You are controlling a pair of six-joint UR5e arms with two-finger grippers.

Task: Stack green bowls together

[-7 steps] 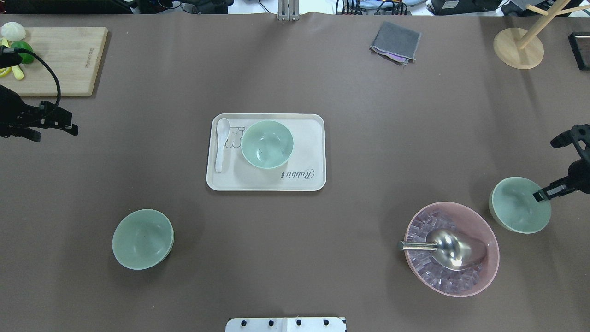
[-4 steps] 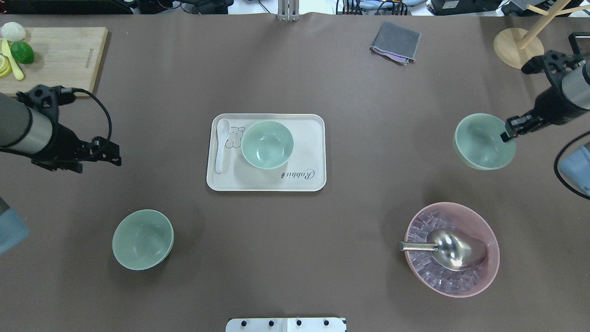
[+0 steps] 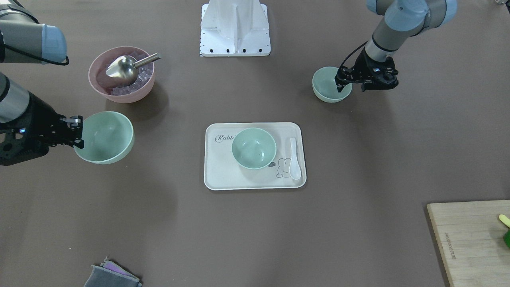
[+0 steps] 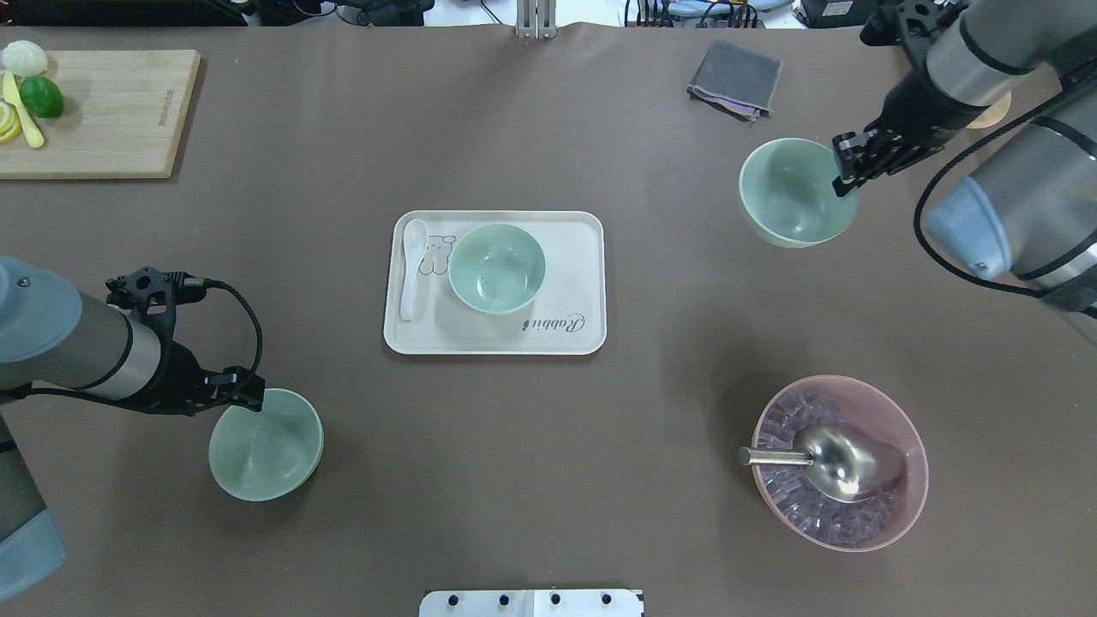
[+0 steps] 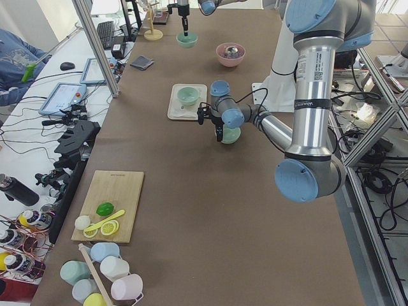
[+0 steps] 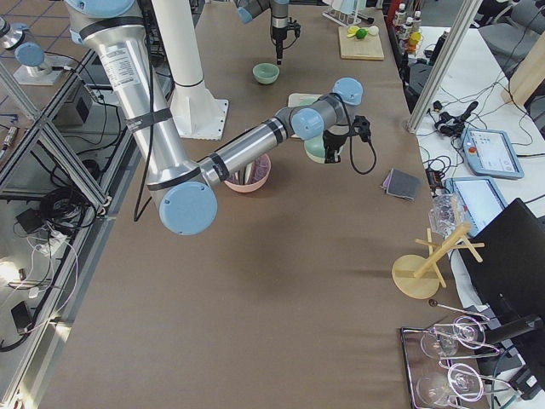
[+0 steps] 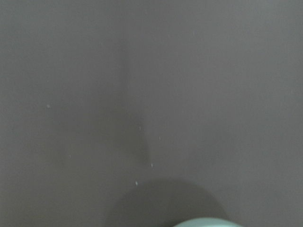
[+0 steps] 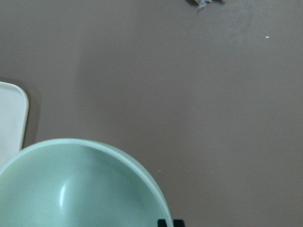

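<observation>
Front-facing: right gripper (image 3: 77, 133) clamped on the rim of carried green bowl (image 3: 105, 137), which is lifted off the table (image 3: 255, 239), tilted, and between the pink ice bowl (image 3: 123, 97) and the tray (image 3: 219, 167). Left gripper (image 3: 351, 87) looks open, both fingers still above the rim of resting green bowl (image 3: 328, 92), which sits on the table. Tray green bowl (image 3: 254, 148) upright, just beside white spoon (image 3: 295, 158).

Overhead: carried green bowl (image 4: 793, 193) well apart from tray green bowl (image 4: 497, 267). One-edge pinch only, so likely to slip or swing on a quick move. Left gripper (image 4: 248, 397) above the rim of resting green bowl (image 4: 266, 444). Closing off-centre could tip or skate it.

Side views: too small to judge either jaw.

Left wrist: just a mint sliver at the bottom edge, jaws unseen.

Right wrist: carried green bowl (image 8: 80, 189) low in frame, tray (image 8: 9, 118) corner at left. Risks: both arms converging on the tray, or a tilted drop knocking the spoon.
</observation>
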